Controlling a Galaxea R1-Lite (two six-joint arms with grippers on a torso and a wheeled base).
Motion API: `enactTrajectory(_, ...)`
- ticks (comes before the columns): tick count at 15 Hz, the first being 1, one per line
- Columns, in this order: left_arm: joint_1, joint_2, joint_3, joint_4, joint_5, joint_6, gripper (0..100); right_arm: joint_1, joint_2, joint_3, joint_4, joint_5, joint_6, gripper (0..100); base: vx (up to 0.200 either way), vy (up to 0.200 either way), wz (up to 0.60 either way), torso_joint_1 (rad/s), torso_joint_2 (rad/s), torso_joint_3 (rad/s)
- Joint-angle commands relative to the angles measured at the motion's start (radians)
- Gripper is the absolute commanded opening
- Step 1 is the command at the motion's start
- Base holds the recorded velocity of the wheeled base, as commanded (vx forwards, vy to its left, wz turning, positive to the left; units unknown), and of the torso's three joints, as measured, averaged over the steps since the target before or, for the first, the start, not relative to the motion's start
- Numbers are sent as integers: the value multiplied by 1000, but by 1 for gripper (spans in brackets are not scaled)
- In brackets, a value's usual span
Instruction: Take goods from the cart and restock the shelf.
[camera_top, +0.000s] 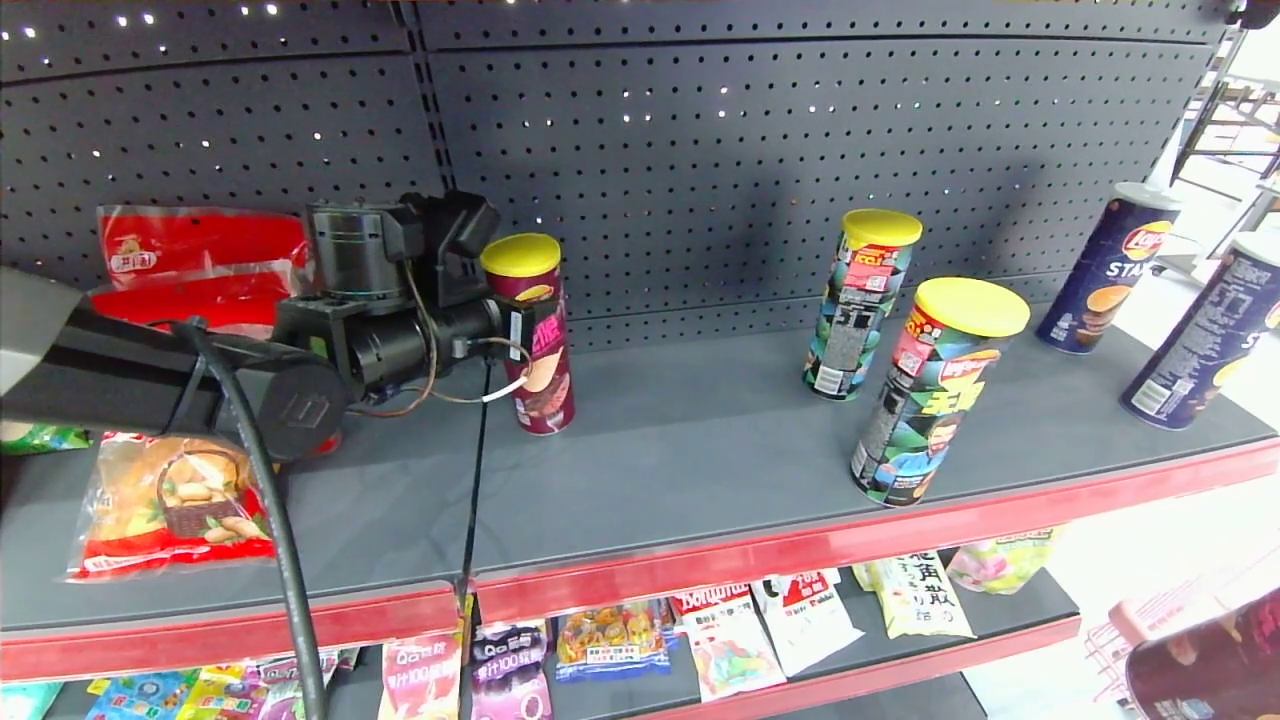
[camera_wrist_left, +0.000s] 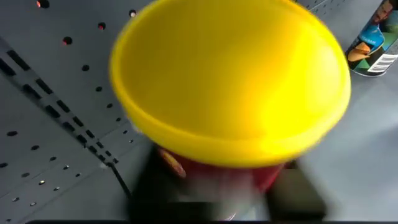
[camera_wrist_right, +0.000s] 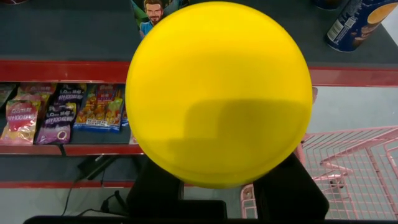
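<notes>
- Left gripper (camera_top: 527, 345) is pinching a maroon can (camera_top: 548, 390) at about its middle height. The can has a yellow lid and stands upright on the shelf (camera_top: 700, 460), near the pegboard (camera_top: 800, 130) behind.
- From the left wrist view this can is seen from above: the yellow lid is very large, the red body is under it, and dark blurred fingers (camera_wrist_left: 152, 186) sit on both sides of the body.
- Right gripper (camera_wrist_right: 224, 199) is pressed onto a second can (camera_wrist_right: 217, 93), also with a yellow lid. Its fingers (camera_wrist_right: 158, 190) hold the body on two sides, below the lid.
- The right wrist view puts this second can in front of the red shelf edge, with the pink wire cart (camera_wrist_right: 360, 162) near it. In the head view its dark body shows at the lower right corner.
- On the shelf, well apart to the right of the maroon can, stand two printed cans (camera_top: 860, 310) (camera_top: 935, 390) with yellow lids. Farther right are two dark blue cans (camera_top: 1105, 270) (camera_top: 1195, 335).
- At the left end lies a peanut bag (camera_top: 175, 505), and red bags (camera_top: 200, 260) are behind the arm.
- Snack packets (camera_top: 720, 640) lie on the lower shelf.
</notes>
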Motion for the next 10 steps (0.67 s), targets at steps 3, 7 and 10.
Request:
enactTrajectory(3,-17,-50,13,45,-6,-5,0,0,2,-2,0,0,0,0,0,0,0,0,0,0)
enactTrajectory(7,-28,-229,105,137,-90,-12,0,0,1,-2,0,0,0,0,0,0,0,0,0,0)
enactTrajectory(10,-29,-335,236,136,-93,-13,0,0,7,-2,-1,1,0,0,0,0,0,0,0,0)
